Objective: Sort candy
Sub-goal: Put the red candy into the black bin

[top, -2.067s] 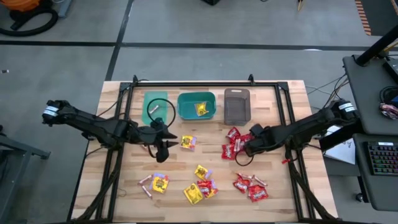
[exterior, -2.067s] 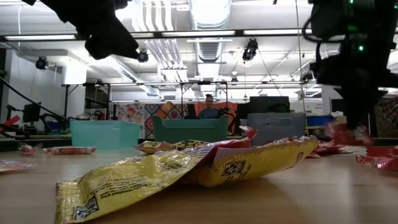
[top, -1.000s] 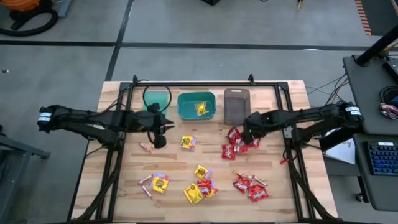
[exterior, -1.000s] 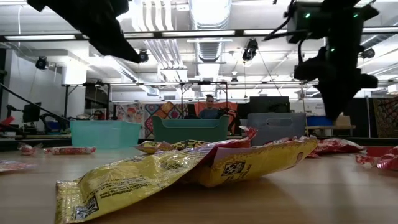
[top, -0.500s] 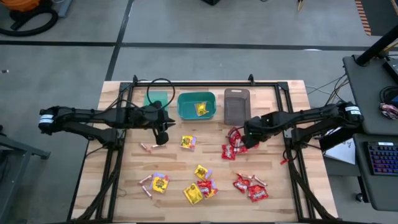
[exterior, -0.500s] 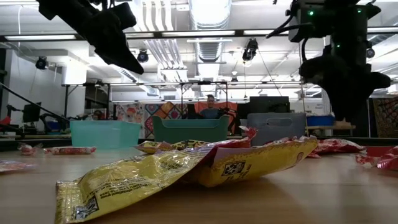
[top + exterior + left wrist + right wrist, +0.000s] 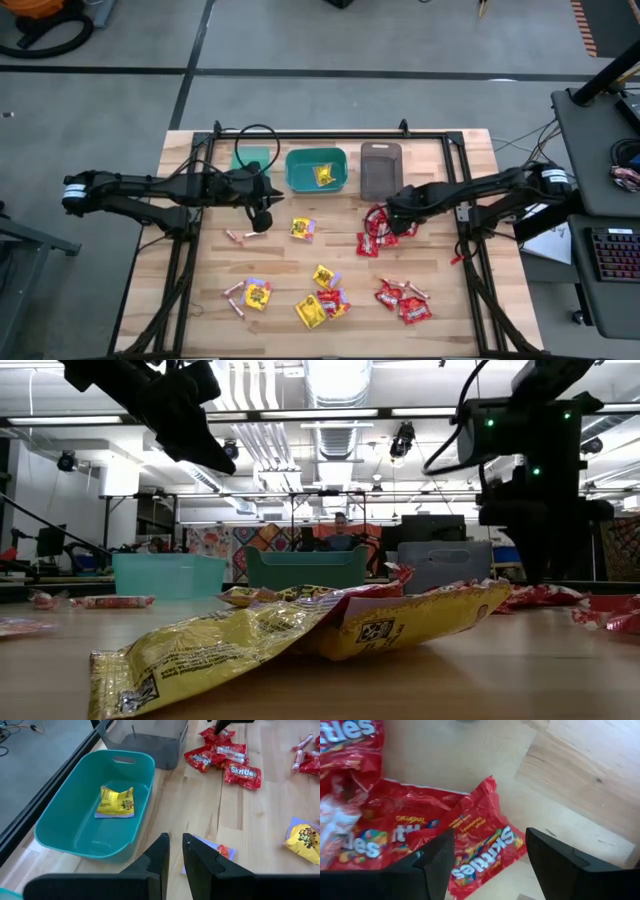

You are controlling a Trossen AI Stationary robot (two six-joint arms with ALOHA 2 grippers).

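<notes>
While my right gripper (image 7: 388, 212) hangs with its jaws spread wide over the red packets (image 7: 376, 228) on the right of the tabletop (image 7: 470, 300), just in front of the grey bin (image 7: 380, 170), it holds nothing. My left gripper (image 7: 262, 215) sits nearly closed and empty near the teal bin (image 7: 316, 182), which has one yellow packet (image 7: 115, 802) inside. More candy (image 7: 318, 300), yellow, red and thin sticks, lies scattered nearer the front edge.

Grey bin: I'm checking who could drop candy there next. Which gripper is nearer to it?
Right. The right gripper hovers open just in front of the grey bin, above red packets; the left gripper sits beyond the teal bin.
</notes>
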